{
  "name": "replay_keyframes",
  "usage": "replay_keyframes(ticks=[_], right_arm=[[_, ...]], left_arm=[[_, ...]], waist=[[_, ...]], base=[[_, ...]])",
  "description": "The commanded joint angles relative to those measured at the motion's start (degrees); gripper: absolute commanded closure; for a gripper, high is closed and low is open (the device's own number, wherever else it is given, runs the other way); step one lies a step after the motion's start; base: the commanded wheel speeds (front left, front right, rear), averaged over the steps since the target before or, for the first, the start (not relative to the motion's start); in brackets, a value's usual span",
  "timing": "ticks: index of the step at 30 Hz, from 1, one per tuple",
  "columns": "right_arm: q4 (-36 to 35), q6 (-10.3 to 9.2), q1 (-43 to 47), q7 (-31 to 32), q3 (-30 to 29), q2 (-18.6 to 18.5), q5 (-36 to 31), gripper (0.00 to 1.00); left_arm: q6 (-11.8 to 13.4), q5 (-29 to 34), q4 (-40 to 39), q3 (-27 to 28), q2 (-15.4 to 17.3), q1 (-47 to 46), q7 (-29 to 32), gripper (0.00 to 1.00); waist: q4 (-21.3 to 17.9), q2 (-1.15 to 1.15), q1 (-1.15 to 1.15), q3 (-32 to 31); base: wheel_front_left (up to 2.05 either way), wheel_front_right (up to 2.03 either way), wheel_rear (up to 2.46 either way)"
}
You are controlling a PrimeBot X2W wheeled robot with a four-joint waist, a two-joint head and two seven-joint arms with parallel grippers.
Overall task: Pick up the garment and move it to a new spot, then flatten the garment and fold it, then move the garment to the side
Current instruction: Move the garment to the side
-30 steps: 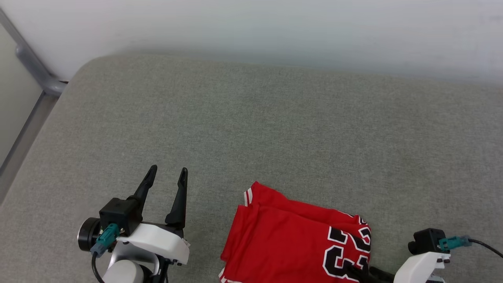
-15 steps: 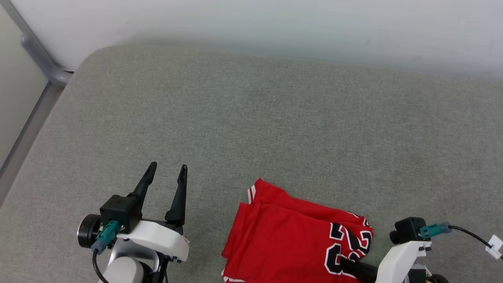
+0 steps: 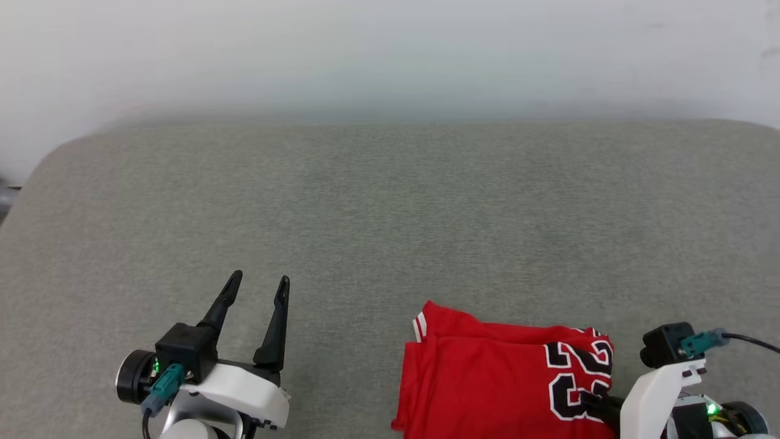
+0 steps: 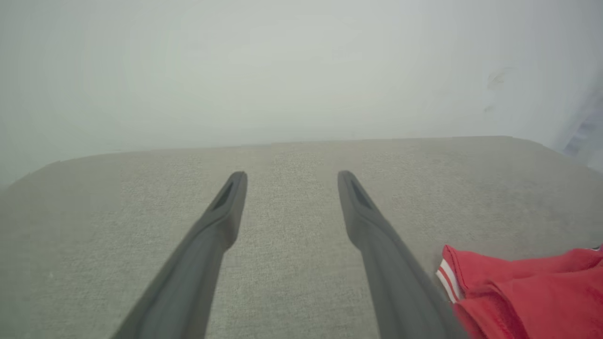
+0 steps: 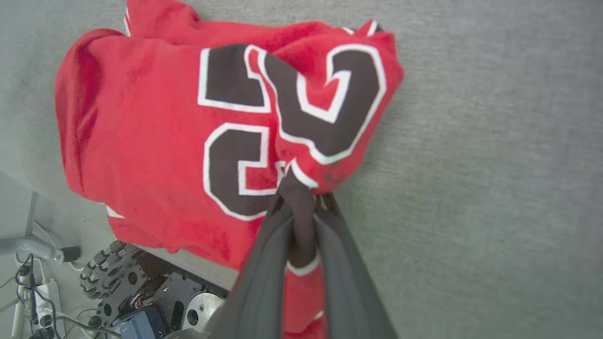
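Observation:
The garment (image 3: 487, 378), a folded bright red jersey with dark white-edged numerals, lies at the near right of the grey cushioned surface (image 3: 390, 207). My right gripper (image 3: 588, 402) is shut on its right edge; the right wrist view shows the garment (image 5: 155, 136) with a pinch of cloth squeezed between the right gripper (image 5: 301, 197) fingers. A striped corner of the garment (image 4: 523, 292) shows beside my left gripper (image 4: 289, 179). The left gripper (image 3: 259, 283) stands open and holds nothing, well left of the jersey.
A pale wall (image 3: 390, 55) runs behind the surface. The right wrist view shows the surface's near edge, with my wheeled base (image 5: 141, 301) and cables on the floor below it.
My right gripper has shut on the jersey's edge and puckered the cloth. The head camera has swung, so the whole scene has shifted; the left gripper keeps its pose.

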Motion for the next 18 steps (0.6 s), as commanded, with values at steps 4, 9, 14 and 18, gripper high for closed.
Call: replay_keyframes(ticks=[4,9,14,18], right_arm=[[-0.07,-0.04,-2.26,-0.18,-1.86,-1.69,-1.81,1.0],[1.51,-0.04,-6.89,-1.89,-3.79,-2.6,-2.76,1.0],[4.64,-0.04,-14.36,-5.48,-7.39,-3.1,-5.39,1.0],[7.51,-0.04,-20.27,-7.53,-11.83,-4.02,-8.05,1.0]], left_arm=[[0.48,0.55,-1.76,0.16,0.67,0.02,-0.02,0.0],[0.67,1.24,-4.84,0.2,1.72,-2.18,0.59,0.0],[-0.1,2.31,-8.67,-0.31,3.35,-5.4,2.2,0.0],[-0.84,3.25,-11.57,-0.63,4.67,-8.41,3.61,0.0]], waist=[[-8.88,0.0,0.0,1.58],[-14.67,0.0,0.0,5.77],[-18.03,0.0,0.0,11.31],[-18.52,0.0,0.0,15.91]], base=[[0.0,0.0,0.0],[0.0,0.0,0.0],[0.0,0.0,0.0],[0.0,0.0,0.0]])
